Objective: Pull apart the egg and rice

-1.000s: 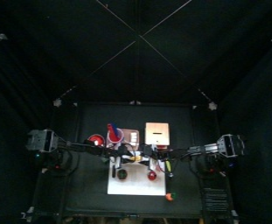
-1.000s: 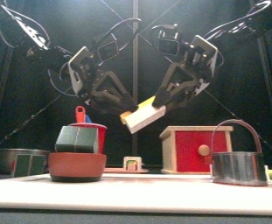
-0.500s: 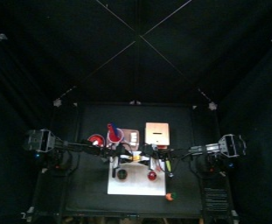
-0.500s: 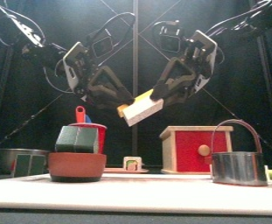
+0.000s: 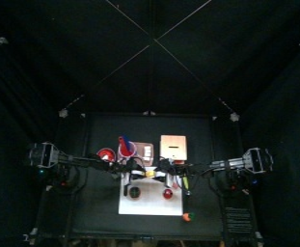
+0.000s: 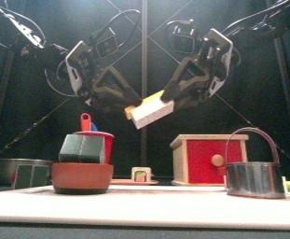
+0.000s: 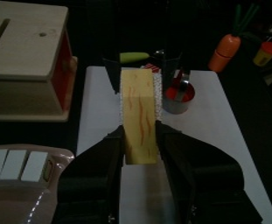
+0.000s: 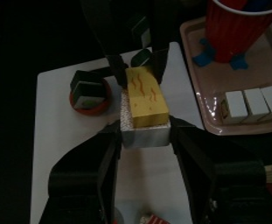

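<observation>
The egg (image 6: 144, 109), a yellow slab, still lies against the white rice (image 6: 161, 112) as one tilted piece held high above the table. My left gripper (image 6: 132, 101) comes from the left, shut on the egg (image 7: 139, 118), which fills the gap between its jaws. From the right, my right gripper (image 6: 172, 98) is shut on the rice (image 8: 148, 133), with the egg (image 8: 145, 92) on top of it. In the top view both grippers meet over the white mat (image 5: 150, 203).
On the table below stand a red box with a wooden top (image 6: 210, 157), a metal pot (image 6: 255, 177), a red bowl (image 6: 82, 175), a red cup (image 6: 85, 146) and a small cube (image 6: 142, 174). A carrot (image 7: 223, 51) and a pink tray (image 8: 237, 101) lie nearby.
Both grippers have lifted the egg and rice piece a little higher and slightly to the left. It stays in one piece.
</observation>
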Controlling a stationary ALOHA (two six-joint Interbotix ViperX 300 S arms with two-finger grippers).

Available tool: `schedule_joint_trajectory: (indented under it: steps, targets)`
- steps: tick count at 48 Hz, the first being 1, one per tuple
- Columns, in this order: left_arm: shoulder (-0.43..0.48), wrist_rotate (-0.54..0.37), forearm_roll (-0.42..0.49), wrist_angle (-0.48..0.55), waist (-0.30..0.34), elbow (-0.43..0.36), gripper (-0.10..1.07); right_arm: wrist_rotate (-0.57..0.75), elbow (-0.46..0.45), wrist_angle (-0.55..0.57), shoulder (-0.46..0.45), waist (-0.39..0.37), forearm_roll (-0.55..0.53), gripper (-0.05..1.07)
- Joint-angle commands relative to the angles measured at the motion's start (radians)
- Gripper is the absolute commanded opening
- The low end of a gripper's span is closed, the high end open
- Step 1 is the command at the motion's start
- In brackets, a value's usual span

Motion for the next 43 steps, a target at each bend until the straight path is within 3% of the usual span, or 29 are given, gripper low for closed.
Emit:
schedule_joint_trajectory:
  steps: [1, 43]
  targets:
    - [-0.015, -0.002, 0.000, 0.008, 0.008, 0.018, 0.63, 0.003, 0.002, 0.003, -0.037, 0.002, 0.002, 0.60]
    - [-0.032, 0.000, -0.009, 0.008, 0.009, 0.051, 0.61, 0.003, 0.020, 0.006, -0.061, 0.002, 0.020, 0.60]
